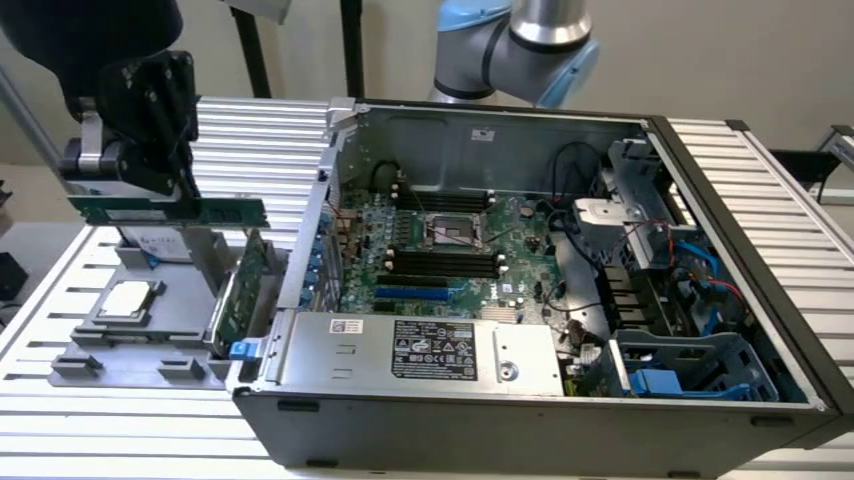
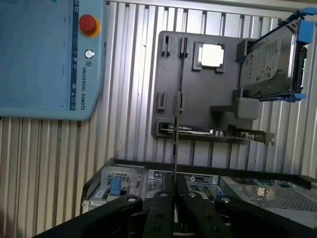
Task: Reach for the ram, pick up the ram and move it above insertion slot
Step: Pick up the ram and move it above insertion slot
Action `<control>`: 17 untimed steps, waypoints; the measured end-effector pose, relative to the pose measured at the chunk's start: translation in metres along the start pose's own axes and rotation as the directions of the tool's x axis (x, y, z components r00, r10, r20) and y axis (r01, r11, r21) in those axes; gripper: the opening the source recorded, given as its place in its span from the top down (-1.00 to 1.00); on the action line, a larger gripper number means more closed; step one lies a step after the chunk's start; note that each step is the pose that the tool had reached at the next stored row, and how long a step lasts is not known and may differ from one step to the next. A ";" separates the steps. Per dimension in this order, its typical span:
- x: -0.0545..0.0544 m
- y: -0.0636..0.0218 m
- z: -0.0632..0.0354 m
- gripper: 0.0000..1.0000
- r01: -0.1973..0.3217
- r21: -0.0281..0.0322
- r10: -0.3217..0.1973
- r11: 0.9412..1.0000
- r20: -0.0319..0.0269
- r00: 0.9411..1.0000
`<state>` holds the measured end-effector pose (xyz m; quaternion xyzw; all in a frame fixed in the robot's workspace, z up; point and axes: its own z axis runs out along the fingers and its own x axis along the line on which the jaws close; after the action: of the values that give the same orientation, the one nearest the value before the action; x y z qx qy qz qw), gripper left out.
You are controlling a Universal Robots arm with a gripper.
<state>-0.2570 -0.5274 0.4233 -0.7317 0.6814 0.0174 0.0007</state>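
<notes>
The ram (image 1: 220,212), a long thin green stick, hangs level above the grey parts tray (image 1: 80,355) at the exterior view's left, outside the computer case. My gripper (image 1: 163,196) is shut on its top edge near the middle. In the wrist view the ram (image 2: 177,119) appears edge-on as a thin line running out from between my black fingers (image 2: 159,208), with the tray (image 2: 208,99) beyond it. The motherboard's black insertion slots (image 1: 434,262) lie inside the open case, well to the exterior view's right of the ram.
A larger green expansion card (image 1: 238,290) stands upright in the tray beside the case wall (image 1: 314,230). A CPU (image 1: 123,298) lies on the tray. A hard drive (image 2: 270,64) and a teach pendant (image 2: 49,59) show in the wrist view.
</notes>
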 end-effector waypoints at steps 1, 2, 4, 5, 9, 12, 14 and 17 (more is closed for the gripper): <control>-0.001 -0.0030 -0.0002 0.73 0.000 0.000 0.000 1.000 0.000 1.000; -0.002 -0.0059 -0.0003 0.73 0.000 0.000 0.000 1.000 0.000 1.000; -0.004 -0.0112 -0.0004 0.73 0.000 0.000 0.000 1.000 0.000 1.000; -0.006 -0.0136 -0.0004 0.73 0.000 0.000 0.000 1.000 0.000 1.000; -0.014 -0.0224 -0.0004 0.73 0.000 0.000 0.000 1.000 0.000 1.000; -0.021 -0.0282 -0.0003 0.73 0.000 0.000 0.000 1.000 0.000 1.000; -0.027 -0.0319 -0.0002 0.73 0.000 0.000 0.000 1.000 0.000 1.000; -0.035 -0.0375 -0.0001 0.73 0.000 0.000 0.000 1.000 0.000 1.000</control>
<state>-0.2220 -0.4902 0.4235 -0.7317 0.6814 0.0174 0.0007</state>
